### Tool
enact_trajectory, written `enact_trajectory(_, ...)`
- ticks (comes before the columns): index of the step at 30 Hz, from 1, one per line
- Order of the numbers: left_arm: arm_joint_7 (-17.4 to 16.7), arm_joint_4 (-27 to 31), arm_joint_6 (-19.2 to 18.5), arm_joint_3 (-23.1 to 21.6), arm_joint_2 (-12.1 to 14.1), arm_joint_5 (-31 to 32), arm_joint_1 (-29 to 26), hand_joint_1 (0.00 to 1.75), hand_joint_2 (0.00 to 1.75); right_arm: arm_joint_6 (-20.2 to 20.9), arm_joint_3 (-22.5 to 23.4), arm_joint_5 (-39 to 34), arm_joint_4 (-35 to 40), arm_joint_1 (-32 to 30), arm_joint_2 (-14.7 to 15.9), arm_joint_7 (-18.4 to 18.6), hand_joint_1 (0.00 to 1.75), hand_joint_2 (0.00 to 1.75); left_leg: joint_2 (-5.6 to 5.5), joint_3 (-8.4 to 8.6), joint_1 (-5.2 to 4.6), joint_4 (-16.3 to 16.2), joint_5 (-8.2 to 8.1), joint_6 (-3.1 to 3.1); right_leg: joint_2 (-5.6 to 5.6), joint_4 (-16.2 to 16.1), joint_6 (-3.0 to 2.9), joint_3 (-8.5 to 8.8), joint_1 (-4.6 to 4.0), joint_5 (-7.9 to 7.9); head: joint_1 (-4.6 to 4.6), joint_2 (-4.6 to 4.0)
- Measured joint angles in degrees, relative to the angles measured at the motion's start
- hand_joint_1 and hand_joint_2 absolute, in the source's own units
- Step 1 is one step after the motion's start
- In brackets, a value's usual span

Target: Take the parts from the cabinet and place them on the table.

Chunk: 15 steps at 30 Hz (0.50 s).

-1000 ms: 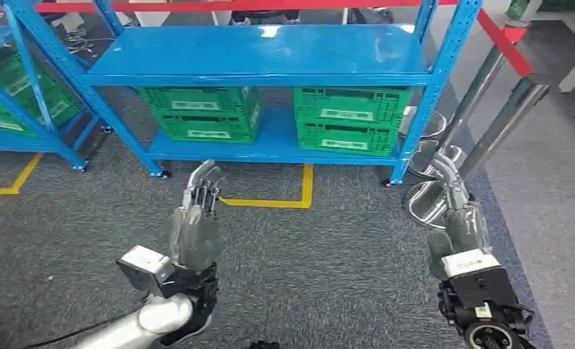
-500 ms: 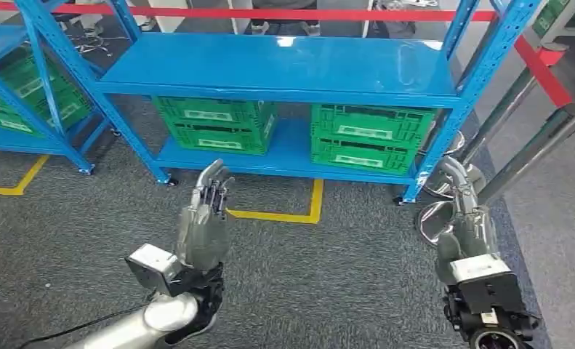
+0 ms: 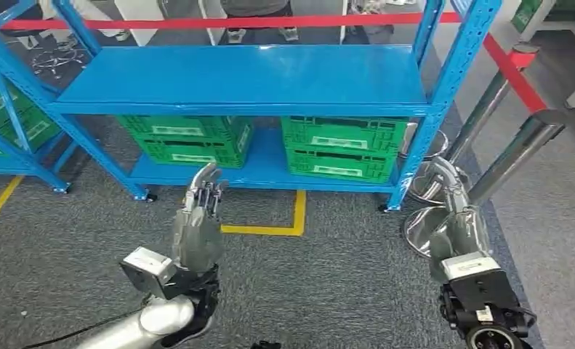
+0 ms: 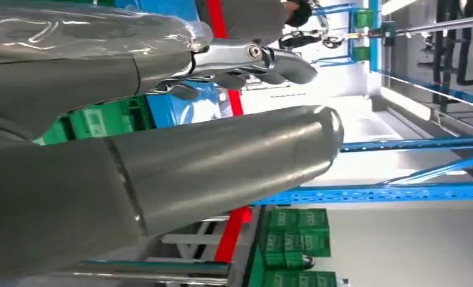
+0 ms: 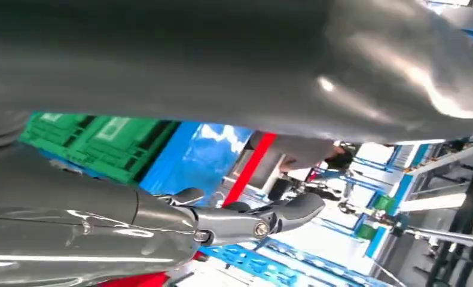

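Note:
A blue shelving cabinet (image 3: 240, 76) stands ahead, its upper shelf bare. Two stacks of green crates sit on its lower shelf, one on the left (image 3: 186, 138) and one on the right (image 3: 342, 145); what they hold is hidden. My left hand (image 3: 197, 225) is raised over the grey carpet in front of the cabinet, fingers straight and apart, holding nothing. My right hand (image 3: 459, 225) is raised on the right in the same way, also holding nothing. The left wrist view shows the left hand (image 4: 180, 107) with thumb and fingers extended; the right wrist view shows the right hand (image 5: 180, 221) likewise.
A second blue rack with green crates (image 3: 11, 116) stands at the left. Steel barrier posts (image 3: 517, 156) with round bases (image 3: 426, 222) and a red belt (image 3: 509, 65) flank the cabinet's right side. Yellow floor tape (image 3: 270, 229) lies before it. A person's legs (image 3: 255, 11) are behind the cabinet.
The whole scene has shifted between frames, so the camera has moved; the cabinet sits a little further left and lower in view. Both hands stay raised and hold nothing.

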<state>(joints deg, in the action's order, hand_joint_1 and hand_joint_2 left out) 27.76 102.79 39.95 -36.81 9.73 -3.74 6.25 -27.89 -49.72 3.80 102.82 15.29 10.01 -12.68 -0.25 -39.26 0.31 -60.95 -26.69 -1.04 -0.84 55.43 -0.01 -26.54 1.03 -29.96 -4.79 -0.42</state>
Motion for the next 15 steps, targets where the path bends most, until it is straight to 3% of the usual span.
enact_trajectory(1, -0.1, 0.0, 0.0, 0.0, 0.0, 0.1, 0.0, 0.00, 0.00, 0.1, 0.0, 0.0, 0.0, 0.0, 0.0, 0.0, 0.00, 0.00, 0.02, 0.89, -0.39, 4.7, 5.34, 0.70, 0.01, -0.1, 0.09, 0.19, 0.00, -0.73, -0.09, 0.00)
enact_trajectory(2, -0.2, 0.0, 0.0, 0.0, 0.0, 0.2, -0.3, 0.00, 0.00, 0.4, -0.1, 0.0, -0.1, 0.1, 0.0, 0.0, 0.00, 0.00, -0.31, 0.46, -0.85, 4.2, 5.35, 0.67, -0.24, -0.2, 0.45, 1.37, -0.14, -1.25, 0.75, 0.00)
enact_trajectory(3, -0.3, 0.0, 0.0, 0.0, 0.0, 0.4, -0.4, 0.00, 0.00, 0.5, -0.1, 0.0, -0.1, 0.1, 0.0, 0.1, 0.00, 0.00, -0.26, 1.08, -1.02, 5.3, 4.98, 1.09, -0.35, -0.7, 0.88, 1.01, -0.05, -1.54, 0.46, 0.00)
enact_trajectory(4, -0.3, 0.1, 0.0, 0.0, 0.0, 0.4, -0.5, 0.00, 0.00, 0.9, -0.1, -0.1, -0.1, 0.1, 0.0, 0.2, 0.00, 0.00, -0.30, 1.22, -1.05, 5.3, 5.72, 1.17, -0.38, -1.3, 1.17, 1.84, -0.07, -1.59, 0.22, 0.00)
enact_trajectory(6, -0.3, 0.2, 0.0, 0.1, 0.0, 0.7, -0.5, 0.00, 0.00, 1.2, 0.0, 0.0, 0.0, 0.2, 0.0, 0.0, 0.00, 0.00, -0.33, 3.03, -0.70, 6.3, 4.99, 1.63, -0.39, 0.1, 1.96, 2.43, -0.27, -0.88, 0.53, 0.00)
enact_trajectory(8, -0.2, 0.2, 0.0, 0.1, -0.1, 0.7, -0.5, 0.00, 0.00, 1.6, 0.0, 0.0, -0.1, 0.3, 0.0, -0.1, 0.00, 0.00, -0.24, 5.20, -0.44, 7.1, 4.08, 2.24, 0.25, 7.3, 2.13, -1.47, -0.13, -0.68, 0.96, 0.00)
enact_trajectory(9, -0.2, 0.2, 0.0, 0.1, -0.1, 0.7, -0.5, 0.00, 0.00, 1.6, 0.0, 0.0, -0.1, 0.4, 0.0, -0.1, 0.00, 0.00, -0.25, 5.83, -0.46, 7.2, 3.55, 2.41, 0.31, 12.2, 2.36, -4.55, -0.13, -1.82, 1.31, 0.00)
enact_trajectory(10, -0.2, 0.3, 0.0, 0.1, -0.1, 0.7, -0.6, 0.00, 0.00, 1.7, 0.0, 0.0, -0.1, 0.3, 0.0, -0.1, 0.00, 0.00, -0.25, 6.51, -0.47, 7.2, 2.91, 2.45, 0.32, 16.2, 2.37, -7.52, -0.10, -4.19, 1.40, 0.00)
enact_trajectory(12, -0.2, 0.3, 0.0, 0.1, -0.1, 0.7, -0.8, 0.00, 0.00, 2.0, 0.0, 0.0, -0.1, 0.3, 0.0, -0.2, 0.00, 0.00, -0.36, 8.22, -0.48, 7.2, 1.56, 2.52, 0.33, 18.9, 2.73, -11.00, -0.11, -8.55, 1.51, 0.00)
enact_trajectory(13, -0.2, 0.3, 0.0, 0.1, -0.1, 0.8, -0.9, 0.00, 0.00, 2.1, 0.0, -0.2, -0.2, 0.3, 0.0, -0.2, 0.00, 0.00, -0.49, 9.37, -0.48, 7.2, 0.75, 2.48, 0.34, 17.3, 2.67, -11.46, -0.10, -8.75, 1.55, 0.00)
enact_trajectory(14, -0.2, 0.3, 0.0, 0.1, -0.1, 0.8, -1.0, 0.00, 0.00, 2.2, 0.0, -0.2, -0.2, 0.3, 0.0, -0.2, 0.00, 0.00, -0.59, 10.64, -0.48, 7.2, 0.00, 2.37, 0.34, 13.9, 2.51, -11.17, -0.11, -6.82, 1.66, 0.00)
enact_trajectory(15, -0.3, 0.3, 0.0, 0.1, -0.1, 0.8, -1.0, 0.00, 0.00, 2.2, 0.0, -0.2, -0.2, 0.3, 0.0, -0.2, 0.00, 0.00, -0.65, 11.89, -0.51, 7.2, -0.86, 2.21, 0.33, 9.4, 2.37, -10.58, -0.12, -2.84, 1.81, 0.00)
